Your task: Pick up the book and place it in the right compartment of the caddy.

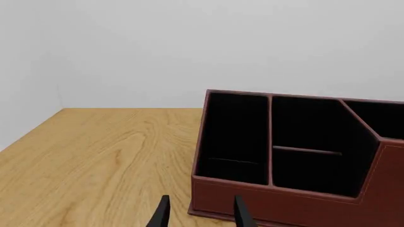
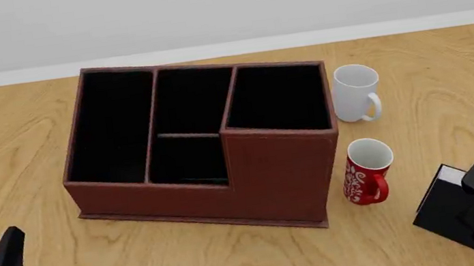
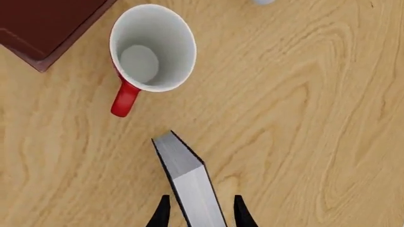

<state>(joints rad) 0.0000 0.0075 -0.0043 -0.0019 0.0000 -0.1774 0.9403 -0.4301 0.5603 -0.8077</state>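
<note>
writing: no readable words or brand marks anywhere; the red mug (image 2: 369, 172) carries only a white swirling pattern, too small to read as letters.
book: the book (image 2: 450, 207) stands on the tabletop (image 2: 27, 140) directly under my right gripper (image 3: 198, 210), on its edge, white page edges (image 3: 189, 182) facing up toward my wrist camera.
book axis: its long top edge runs straight out ahead from between my fingers, the far end aiming toward the red mug's handle (image 3: 124, 100); in the front view it looks tilted a little, though i can't tell how much.
right gripper: my fingers (image 3: 162, 213) sit one on each side of the book's near end, spread only slightly wider than its thin body; i can't tell whether the pads are pressing the covers or just beside them.
left gripper: my left gripper (image 1: 198, 213) hangs low over bare tabletop with its fingers parted and nothing between them; the caddy (image 1: 284, 203) front wall is just ahead of the tips.
right compartment: the right compartment (image 2: 278, 98) lies ahead and to the left of my right gripper, beyond the red mug.
white mug: the white mug (image 2: 355, 93) stands further ahead of my right gripper, just beside the caddy's right wall.
</note>
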